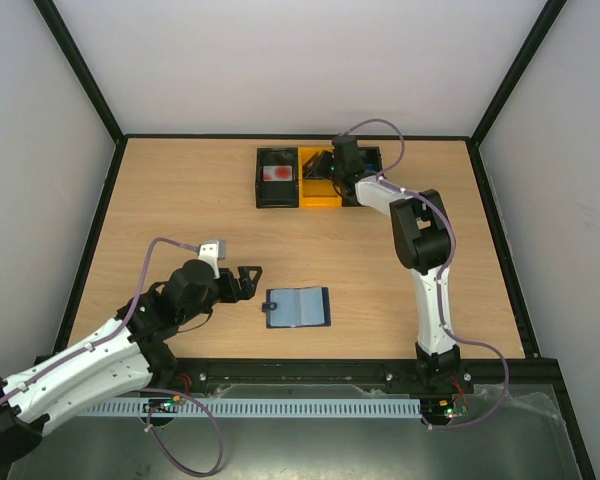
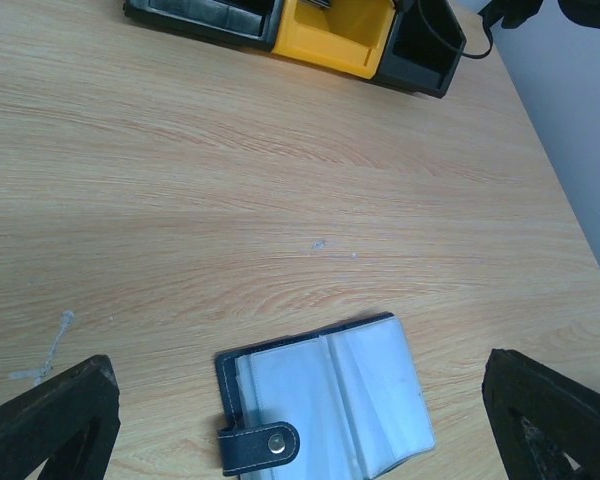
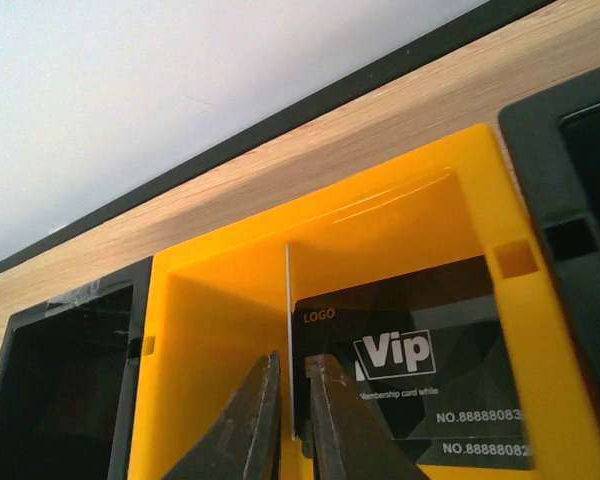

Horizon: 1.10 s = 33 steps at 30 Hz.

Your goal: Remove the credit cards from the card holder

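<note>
Boxes stand in a row at the far edge of the desk [image 1: 180,200], a bit right of the middle: a black box [image 1: 277,197] on the left, a yellow box [image 3: 220,300] in the middle and a second black box [image 1: 373,160] on the right. The right gripper [image 3: 293,400] reaches into the yellow box. Its two fingers are almost closed, and they are on either side of a thin white card [image 3: 289,320] that stands up on its edge. A black card [image 3: 420,370] with "Vip" on it lies in the same box, just beside the white card. In the left black box lies a flat thing with a red spot [image 1: 278,173] — I cannot tell what it is.

The card holder [image 1: 298,307] lies open and flat close to the near edge of the desk, around the middle. Its pale pockets face up, and its small tab [image 2: 260,445] with a round snap sticks out on the left side. The left gripper [image 1: 247,283] hovers just left of the card holder — its fingers [image 2: 55,420] are spread wide and hold nothing. It does not touch the card holder.
</note>
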Tool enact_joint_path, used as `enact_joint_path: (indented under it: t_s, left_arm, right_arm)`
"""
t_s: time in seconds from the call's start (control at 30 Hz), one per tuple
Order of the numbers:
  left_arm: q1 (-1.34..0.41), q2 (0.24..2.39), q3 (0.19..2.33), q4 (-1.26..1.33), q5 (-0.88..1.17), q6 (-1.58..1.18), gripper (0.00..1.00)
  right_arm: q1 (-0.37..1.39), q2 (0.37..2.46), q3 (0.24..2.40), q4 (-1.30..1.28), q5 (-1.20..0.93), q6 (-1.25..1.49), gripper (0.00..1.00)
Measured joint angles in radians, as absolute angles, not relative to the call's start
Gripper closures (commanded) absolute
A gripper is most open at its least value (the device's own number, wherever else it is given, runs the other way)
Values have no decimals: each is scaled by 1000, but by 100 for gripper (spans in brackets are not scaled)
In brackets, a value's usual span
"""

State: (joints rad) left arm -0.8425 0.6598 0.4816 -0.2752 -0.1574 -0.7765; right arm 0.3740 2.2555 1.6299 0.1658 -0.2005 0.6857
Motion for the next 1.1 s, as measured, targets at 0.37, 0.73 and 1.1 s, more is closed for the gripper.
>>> enact_joint_path:
  t_s: [0.37, 0.73, 1.1]
  left_arm:
    - [-841, 703, 482, -275, -149, -779, 0]
    - [-841, 709, 482, -273, -124, -815, 0]
    - [-841, 745, 482, -252, -112, -820, 0]
  right_arm:
    - [373, 2247, 1643, 93, -166, 668, 86]
    - [373, 2186, 1642, 87, -225, 658, 98]
    - [386, 2207, 1665, 79, -263, 655, 98]
